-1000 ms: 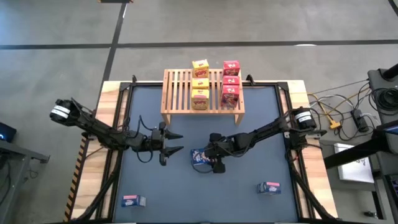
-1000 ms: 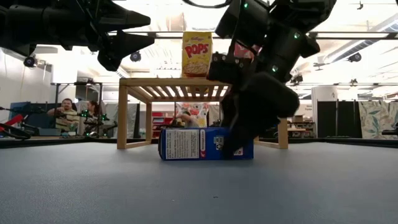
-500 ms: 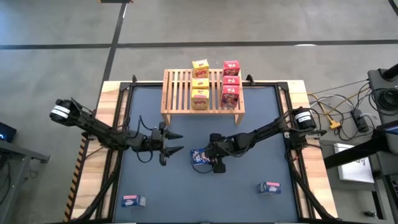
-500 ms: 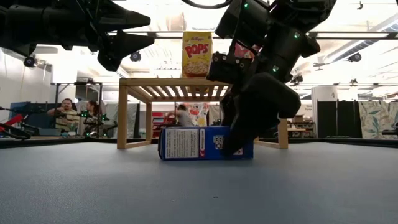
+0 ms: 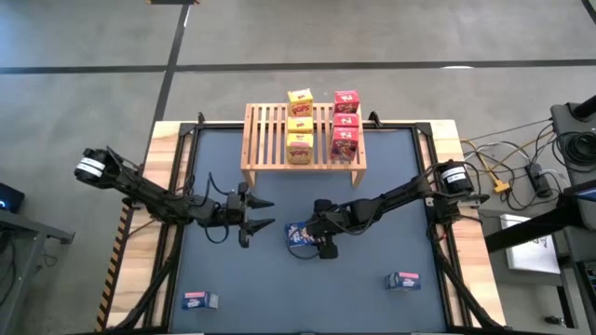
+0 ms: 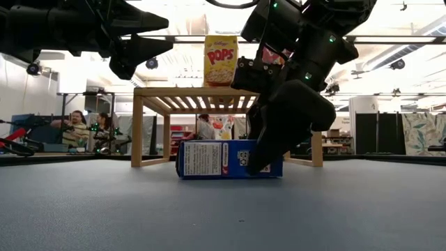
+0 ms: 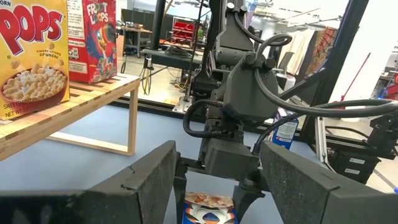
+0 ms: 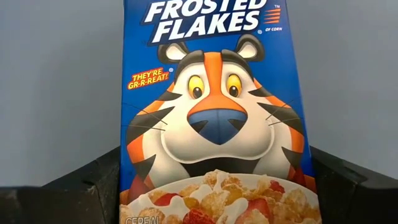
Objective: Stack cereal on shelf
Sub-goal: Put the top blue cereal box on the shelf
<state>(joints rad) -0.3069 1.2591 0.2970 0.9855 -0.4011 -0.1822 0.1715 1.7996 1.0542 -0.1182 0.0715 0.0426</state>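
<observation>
A blue Frosted Flakes cereal box (image 5: 298, 234) (image 8: 214, 93) lies flat on the table mat, front up, in front of the wooden slatted shelf (image 5: 270, 130) (image 6: 188, 92). My right gripper (image 5: 312, 239) (image 8: 214, 186) is down on this box and shut on it. A row of three yellow boxes (image 5: 299, 124) and a row of three red boxes (image 5: 345, 126) stand upright on the shelf's slats. My left gripper (image 5: 268, 213) (image 7: 217, 149) hangs open above the mat, left of the blue box, touching nothing. My right gripper pinches the blue box between its two fingers (image 8: 93, 183), one on each long side edge (image 8: 124, 186), near the end with the printed cereal bowl. The fingers come from above, slanting in from the table's right, and lie across the box. The box rests flat on the mat (image 6: 216, 159).
A second blue box (image 5: 403, 280) lies near the table's near right corner, and another small box (image 5: 200, 300) near the near left corner. The left part of the shelf top is bare slats. People sit in the room beyond the table (image 6: 70, 125).
</observation>
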